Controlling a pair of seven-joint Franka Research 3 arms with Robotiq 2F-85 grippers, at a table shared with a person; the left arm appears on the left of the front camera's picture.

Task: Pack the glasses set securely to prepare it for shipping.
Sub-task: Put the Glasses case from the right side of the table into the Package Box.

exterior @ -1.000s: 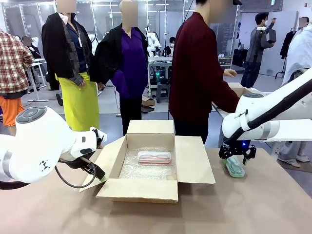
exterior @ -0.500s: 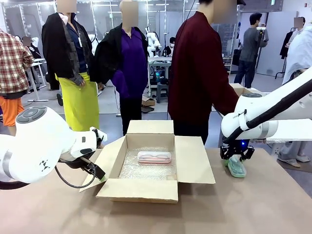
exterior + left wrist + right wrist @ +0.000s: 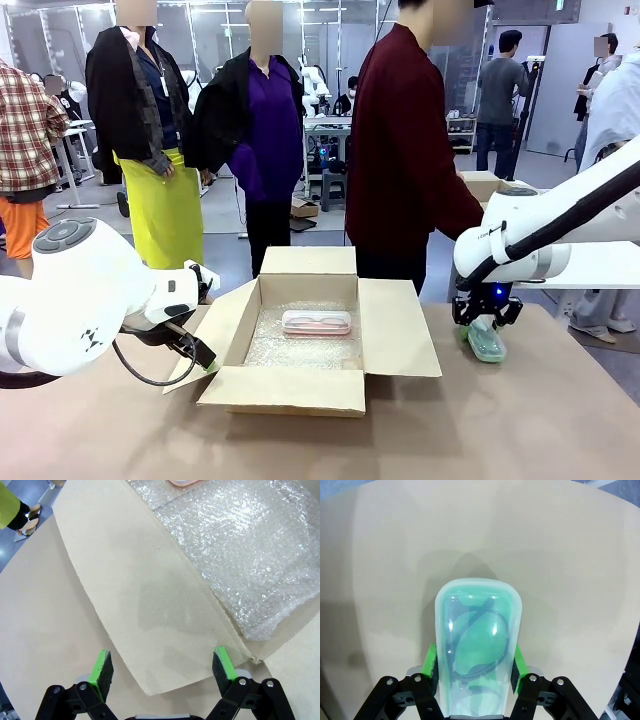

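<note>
- While the right gripper (image 3: 487, 316) hangs over the right part of the bench (image 3: 540, 430), its green pads (image 3: 432, 664) press against both long sides of the mint green case (image 3: 487, 342), so it is gripping that case.
- From the right wrist view the mint green case (image 3: 477, 625) stands lengthwise between the two fingers of the right gripper (image 3: 476, 664), its rounded end pointing away from the wrist. A dark pair of glasses (image 3: 479, 645) shows through its clear lid.
- Whether the case touches the bench or hangs just above it, I cannot tell; a soft shadow lies on the bench past its far end.
- An open cardboard box (image 3: 290, 388) stands on the middle of the bench, all four flaps folded outward, with bubble wrap (image 3: 300, 348) lining its floor.
- On that bubble wrap, towards the far wall of the box, lies the pale pink case (image 3: 316, 322), flat, its long side set across the box.
- At the left side of the box, the left gripper (image 3: 203, 358) has its jaws wide apart with nothing between the pads but the edge of the box's left flap (image 3: 222, 330).
- Seen from the left wrist, the left gripper (image 3: 162, 666) straddles the lower corner of this flap (image 3: 150, 605), neither pad touching it. The bubble wrap (image 3: 240, 545) fills the upper right.
- Behind the far edge of the bench, a person (image 3: 400, 150) in a dark red top stands turned to the right.
</note>
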